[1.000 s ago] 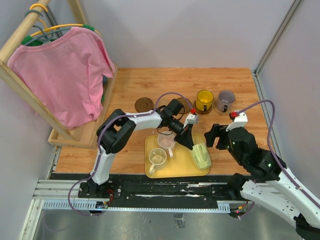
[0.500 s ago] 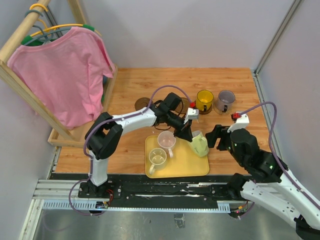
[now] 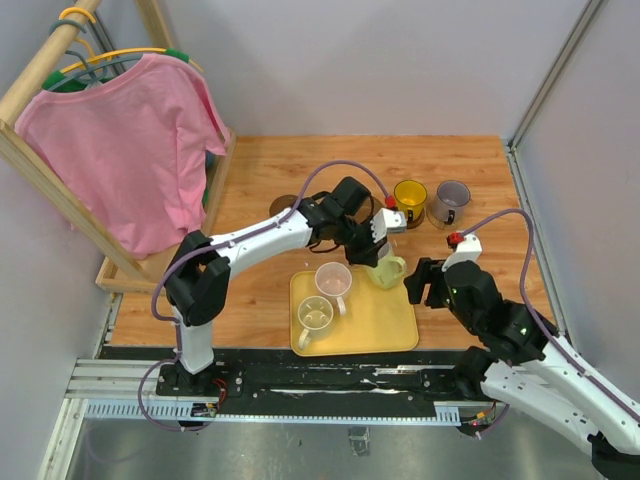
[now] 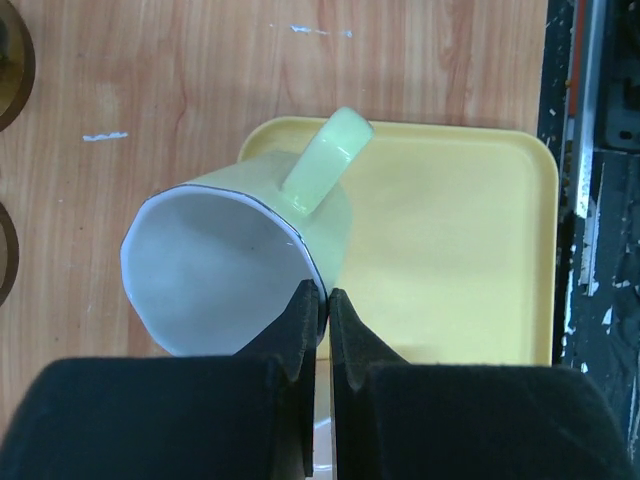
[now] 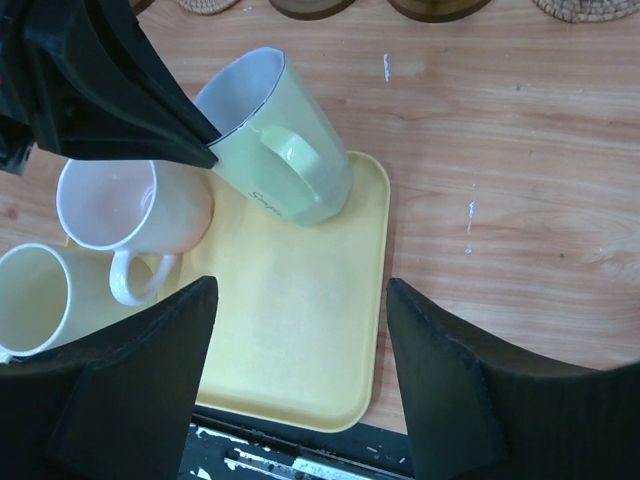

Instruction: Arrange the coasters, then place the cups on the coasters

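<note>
The yellow tray (image 3: 395, 335) lies at the near edge of the wooden table (image 3: 260, 170) and holds two cups. The cream cup (image 3: 314, 318) stands on its near left part, and the pink cup (image 3: 333, 281) stands just beyond that, by the far left corner. Both are upright and empty, and the tray's right half is bare.

Just off the tray's right edge hovers the right gripper (image 3: 422, 283), jaws apart with nothing between them.

Over the tray's far right corner the left gripper (image 4: 322, 300) is clamped on the rim of the green cup (image 4: 235, 265), one finger inside the wall and one outside. The cup is tilted with its handle up, its white inside is empty, and its mouth reaches past the tray's far edge over the wood. Whether its base touches the tray cannot be told.

Beyond the tray a strip of wood lies open, then come the coasters (image 5: 310, 7). The right wrist view shows five of them, cut off at its top edge. From above, a dark one (image 3: 283, 206) shows beyond the tray's left corner, half hidden by the left arm.

Beyond the tray's right corner the yellow cup (image 3: 409, 200) and the grey-purple cup (image 3: 450, 201) stand side by side, each on a coaster. That makes five cups.
</note>
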Controlling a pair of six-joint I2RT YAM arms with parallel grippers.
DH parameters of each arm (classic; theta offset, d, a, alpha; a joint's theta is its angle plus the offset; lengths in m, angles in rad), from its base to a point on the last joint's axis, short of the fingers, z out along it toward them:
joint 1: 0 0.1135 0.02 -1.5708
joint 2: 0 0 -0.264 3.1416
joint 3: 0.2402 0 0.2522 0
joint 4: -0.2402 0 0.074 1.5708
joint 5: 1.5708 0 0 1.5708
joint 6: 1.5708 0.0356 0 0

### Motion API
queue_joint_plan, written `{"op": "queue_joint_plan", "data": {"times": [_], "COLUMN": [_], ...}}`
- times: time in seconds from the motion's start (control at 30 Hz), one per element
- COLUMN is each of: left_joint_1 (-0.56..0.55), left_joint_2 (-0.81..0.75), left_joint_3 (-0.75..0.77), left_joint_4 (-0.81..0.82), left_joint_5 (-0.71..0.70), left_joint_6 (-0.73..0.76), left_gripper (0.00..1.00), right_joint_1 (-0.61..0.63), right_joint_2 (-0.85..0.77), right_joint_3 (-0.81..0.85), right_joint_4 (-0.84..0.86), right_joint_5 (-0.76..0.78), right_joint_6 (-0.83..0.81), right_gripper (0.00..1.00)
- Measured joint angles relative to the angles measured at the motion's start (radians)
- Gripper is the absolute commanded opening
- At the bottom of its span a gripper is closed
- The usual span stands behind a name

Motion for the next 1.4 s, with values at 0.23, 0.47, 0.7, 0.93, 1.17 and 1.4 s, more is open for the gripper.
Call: {"op": "queue_joint_plan", "data": {"times": [0.23,0.47,0.7,0.93,1.17,1.4], "left_joint_1": [-0.086,-0.158,-0.169,-0.169,-0.169,-0.169], "left_joint_2": [-0.014,-0.017,-0.017,-0.016,-0.011,-0.018], "left_joint_3": [0.013,0.013,0.012,0.018,0.079,0.081], "left_joint_4": [-0.062,-0.087,-0.088,-0.087,-0.093,-0.078], "left_joint_5": [-0.137,-0.220,-0.242,-0.245,-0.246,-0.252], "left_joint_6": [0.047,0.078,0.077,0.077,0.074,0.072], "left_gripper": [0.01,0.07,0.23,0.39,0.70,0.78], "right_joint_1": [0.000,0.000,0.000,0.000,0.000,0.000], "right_joint_2": [-0.008,-0.045,-0.069,-0.059,-0.038,-0.020], "right_joint_3": [-0.055,-0.080,-0.085,-0.086,-0.085,-0.084], "right_joint_4": [0.027,0.038,0.037,0.039,0.041,0.033], "right_joint_5": [-0.009,-0.016,-0.017,-0.016,-0.016,-0.010], "right_joint_6": [0.005,0.026,0.032,0.031,0.031,0.022], "right_gripper": [0.69,0.69,0.71,0.73,0.75,0.75]}}
